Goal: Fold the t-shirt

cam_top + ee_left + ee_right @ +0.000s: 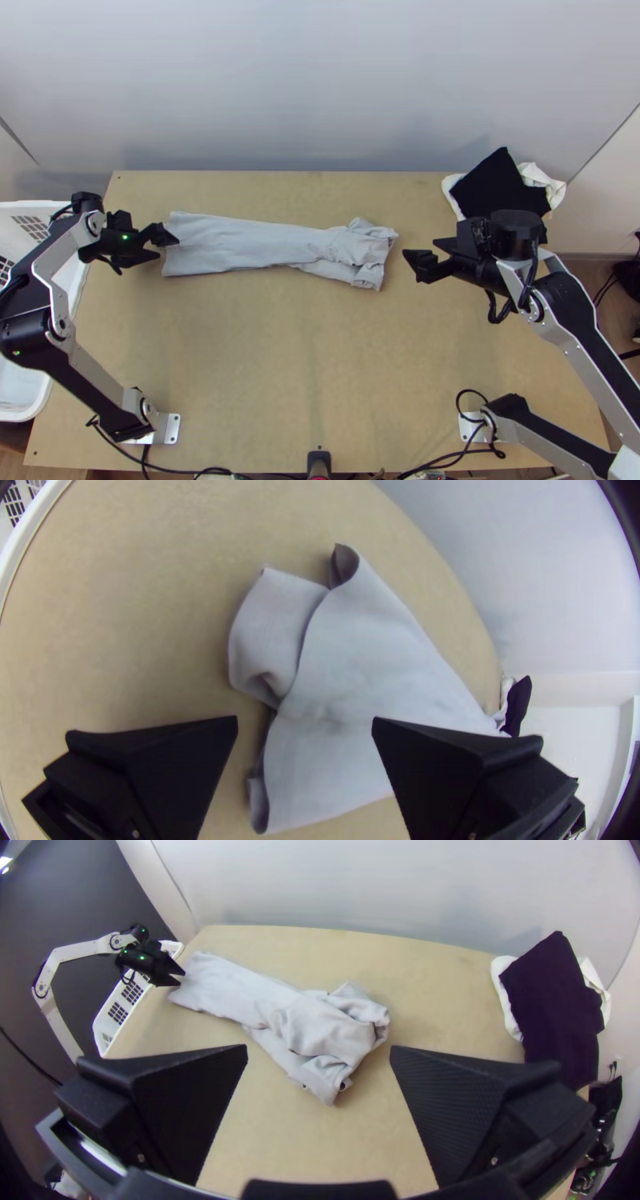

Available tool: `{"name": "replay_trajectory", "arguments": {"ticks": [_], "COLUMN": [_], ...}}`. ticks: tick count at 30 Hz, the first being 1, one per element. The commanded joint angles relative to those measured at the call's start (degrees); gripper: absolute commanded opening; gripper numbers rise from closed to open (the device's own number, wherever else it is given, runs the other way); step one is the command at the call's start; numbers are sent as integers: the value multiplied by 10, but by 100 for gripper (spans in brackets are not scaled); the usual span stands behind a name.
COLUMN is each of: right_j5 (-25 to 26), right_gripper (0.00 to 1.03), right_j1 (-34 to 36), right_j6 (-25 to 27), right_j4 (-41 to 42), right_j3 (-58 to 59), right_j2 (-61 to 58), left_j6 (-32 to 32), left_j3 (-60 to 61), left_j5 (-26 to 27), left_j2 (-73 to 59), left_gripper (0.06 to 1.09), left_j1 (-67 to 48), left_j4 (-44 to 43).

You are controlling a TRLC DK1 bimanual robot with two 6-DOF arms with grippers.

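- T-shirt (256,244): narrow strip, bunched toward 3 o'clock — 11 o'clock on surface (264,360).
- Left pincer (167,246): open, 10 o'clock.
- Right pincer (422,253): open — 2 o'clock, apart from t-shirt.

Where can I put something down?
The table is bare between the t-shirt and the near edge, and between the shirt and the wall. It's crowded around the left gripper and at the back right, by the cloths.
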State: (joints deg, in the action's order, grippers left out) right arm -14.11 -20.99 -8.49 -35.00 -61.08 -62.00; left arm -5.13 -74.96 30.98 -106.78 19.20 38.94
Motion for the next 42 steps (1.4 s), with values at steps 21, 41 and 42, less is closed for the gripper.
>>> {"name": "replay_trajectory", "arguments": {"ticks": [21,41,42], "right_j5": [-2,-5,-5], "right_gripper": [99,99,99], "right_j1": [0,-6,-7], "right_j6": [-14,-16,-16], "right_j4": [-35,-38,-38], "right_j3": [40,36,36], "right_j2": [34,30,30], "left_j6": [-26,32,38], "left_j3": [-20,-30,-30], "left_j5": [48,-35,-42], "left_j2": [-47,-19,-11], "left_gripper": [40,103,103], "left_j1": [-119,-87,-85], "left_j4": [-8,29,29]}}
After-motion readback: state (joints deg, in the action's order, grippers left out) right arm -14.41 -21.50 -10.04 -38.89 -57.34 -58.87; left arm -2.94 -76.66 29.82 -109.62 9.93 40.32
